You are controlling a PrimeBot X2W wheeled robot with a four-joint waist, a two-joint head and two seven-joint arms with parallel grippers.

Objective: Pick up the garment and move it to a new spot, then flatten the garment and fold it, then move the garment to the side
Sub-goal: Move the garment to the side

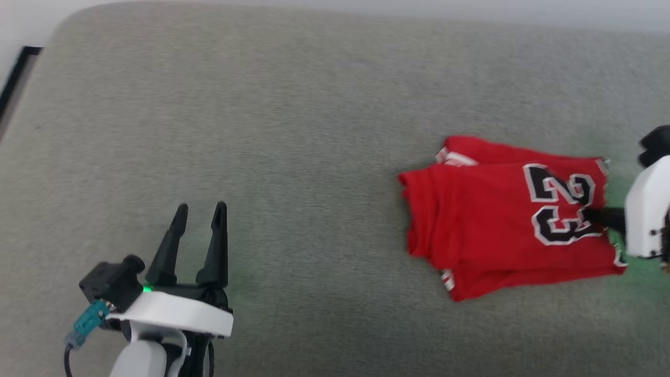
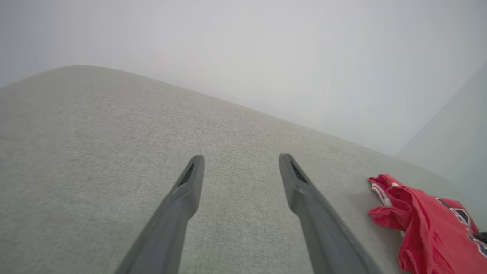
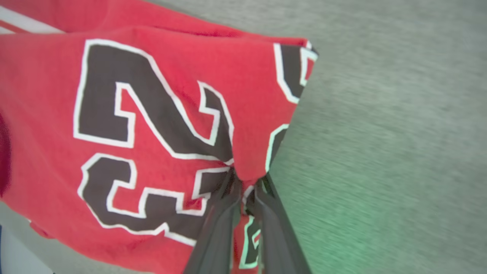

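The folded garment is lying on the grey surface — the right end effector is pinching it. The left end effector is hovering well apart, fingers spread.

Setting: indoor room, bare and domestic-looking (exact kind unclear). Evidence: broad grey woven upholstered surface, rounded corner; plain pale wall behind it.

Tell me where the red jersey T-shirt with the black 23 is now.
Head view: the red jersey T-shirt lies folded at the right of the grey fabric surface, its right edge pinched by the right gripper, far from the left gripper.
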